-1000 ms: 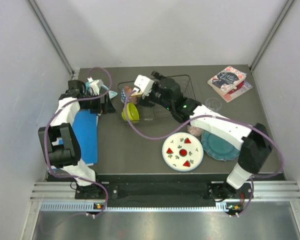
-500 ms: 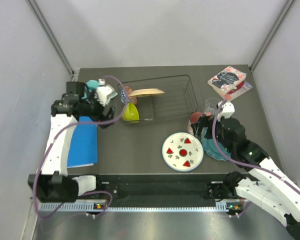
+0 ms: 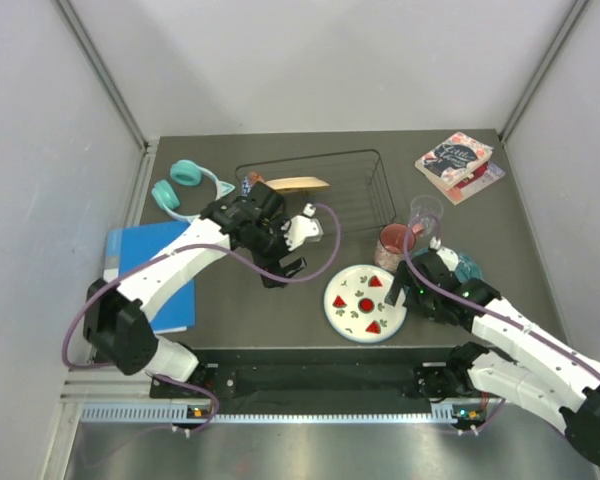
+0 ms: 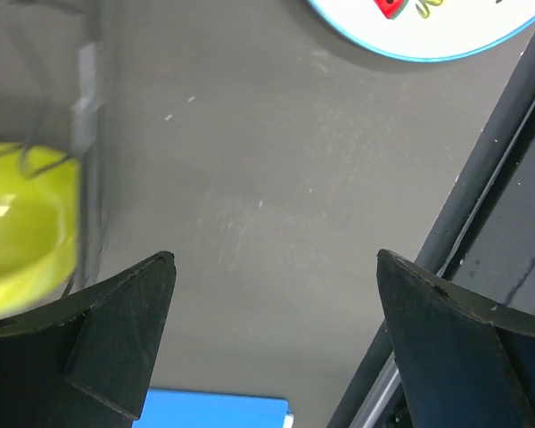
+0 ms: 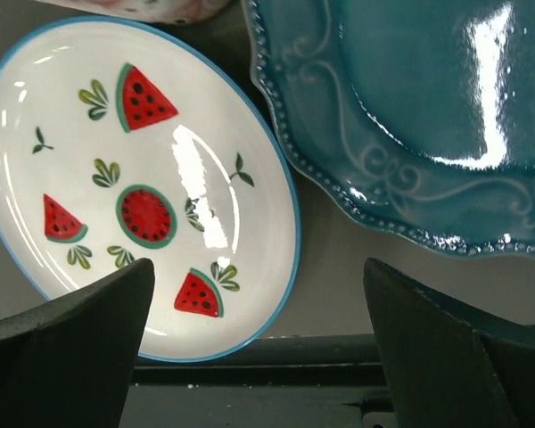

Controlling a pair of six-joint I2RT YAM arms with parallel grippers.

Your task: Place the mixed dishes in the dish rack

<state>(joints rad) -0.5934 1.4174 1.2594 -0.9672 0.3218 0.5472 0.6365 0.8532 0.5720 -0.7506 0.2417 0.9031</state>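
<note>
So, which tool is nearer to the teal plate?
Right. The right tool hangs open over the narrow gap between the teal plate and the watermelon plate. The left tool is beyond the watermelon plate, over the table in front of the rack.

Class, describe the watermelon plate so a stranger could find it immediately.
On the dark table, midway along its near edge, a round plate lies flat in front of the wire rack. Unlike the teal plate beside it, it is white, blue-rimmed, with red watermelon slices.
</note>
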